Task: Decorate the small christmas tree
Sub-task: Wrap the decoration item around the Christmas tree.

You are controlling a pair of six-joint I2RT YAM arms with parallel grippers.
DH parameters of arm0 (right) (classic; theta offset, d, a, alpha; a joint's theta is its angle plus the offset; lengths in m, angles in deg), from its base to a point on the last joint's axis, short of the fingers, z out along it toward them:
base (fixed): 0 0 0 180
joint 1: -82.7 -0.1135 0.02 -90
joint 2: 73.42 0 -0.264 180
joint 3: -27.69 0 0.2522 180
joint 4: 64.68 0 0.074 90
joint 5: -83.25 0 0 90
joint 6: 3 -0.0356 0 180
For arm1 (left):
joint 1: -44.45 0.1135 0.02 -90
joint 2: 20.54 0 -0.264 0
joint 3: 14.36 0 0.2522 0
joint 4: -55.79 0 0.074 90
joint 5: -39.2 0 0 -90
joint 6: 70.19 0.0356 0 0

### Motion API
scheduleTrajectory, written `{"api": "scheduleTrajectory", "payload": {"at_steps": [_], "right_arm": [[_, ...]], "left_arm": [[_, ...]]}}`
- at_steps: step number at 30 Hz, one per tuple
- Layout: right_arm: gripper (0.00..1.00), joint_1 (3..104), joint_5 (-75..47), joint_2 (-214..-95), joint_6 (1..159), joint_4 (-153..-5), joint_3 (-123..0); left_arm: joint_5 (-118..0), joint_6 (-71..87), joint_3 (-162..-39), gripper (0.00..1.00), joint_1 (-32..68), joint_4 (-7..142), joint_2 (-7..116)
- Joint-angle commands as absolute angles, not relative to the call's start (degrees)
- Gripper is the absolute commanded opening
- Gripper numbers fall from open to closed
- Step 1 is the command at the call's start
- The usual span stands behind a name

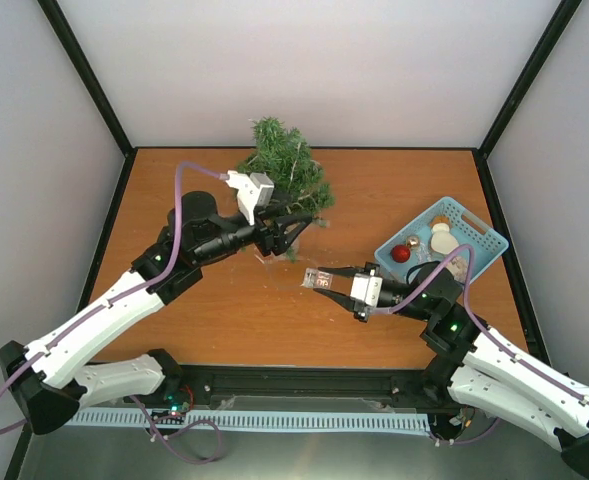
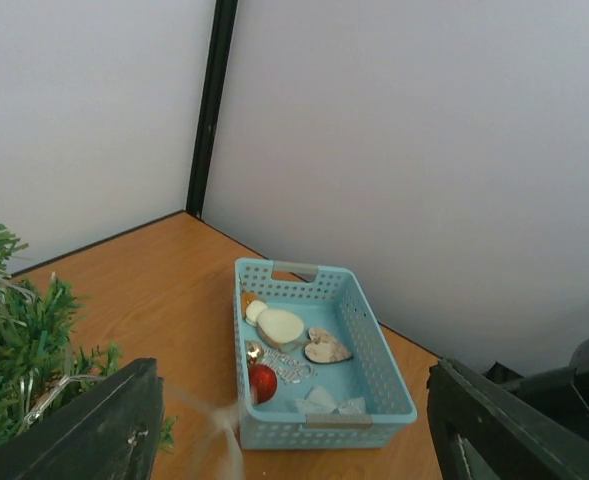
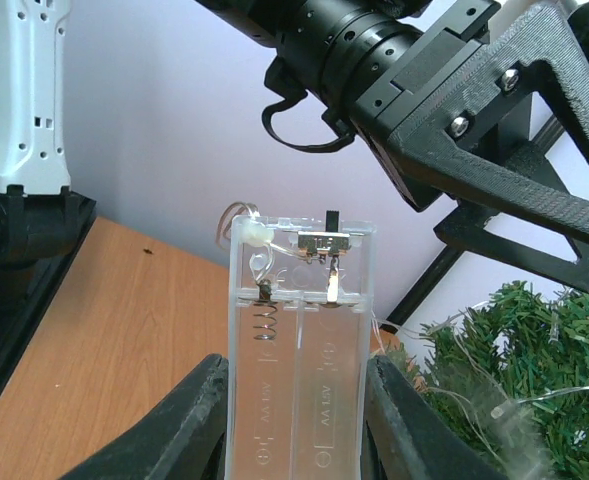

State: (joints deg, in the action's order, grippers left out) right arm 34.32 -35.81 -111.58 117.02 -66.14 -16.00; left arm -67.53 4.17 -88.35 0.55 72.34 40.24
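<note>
The small christmas tree point(image 1: 286, 170) stands at the back middle of the table, with a thin light-string wire point(image 3: 559, 392) lying over its branches. My left gripper point(image 1: 294, 235) is open right in front of the tree's lower branches; in its wrist view the fingers point(image 2: 84, 430) stand wide apart, with tree needles point(image 2: 24, 340) at the left and a blurred wire strand point(image 2: 214, 430) between them. My right gripper point(image 1: 326, 281) is shut on the clear empty battery box point(image 3: 299, 340) of the light string, held above the table's middle. The tree also shows in the right wrist view point(image 3: 524, 370).
A light blue basket point(image 1: 479, 232) at the right holds a red ball point(image 2: 262, 382), a wooden heart point(image 2: 326, 347), a white snowman figure point(image 2: 277, 325) and other ornaments. The black frame posts and white walls close in the back and sides.
</note>
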Motion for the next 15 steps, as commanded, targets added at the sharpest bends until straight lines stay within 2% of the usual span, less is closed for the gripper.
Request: {"api": "scheduleTrajectory", "payload": {"at_steps": [1,7,15], "right_arm": [[0.08,33.7,-36.1,-111.0,112.5,-63.3,-17.2],[0.07,33.7,-31.3,-110.5,110.4,-62.7,-18.5],[0.08,33.7,-16.6,-111.2,104.5,-70.9,-30.3]], "left_arm": [[-71.2,7.1,-94.1,0.73,0.7,81.6,42.4],[-72.6,10.4,-99.8,0.73,0.8,93.2,46.3],[-65.8,12.5,-93.6,0.73,0.8,91.0,35.5]]}}
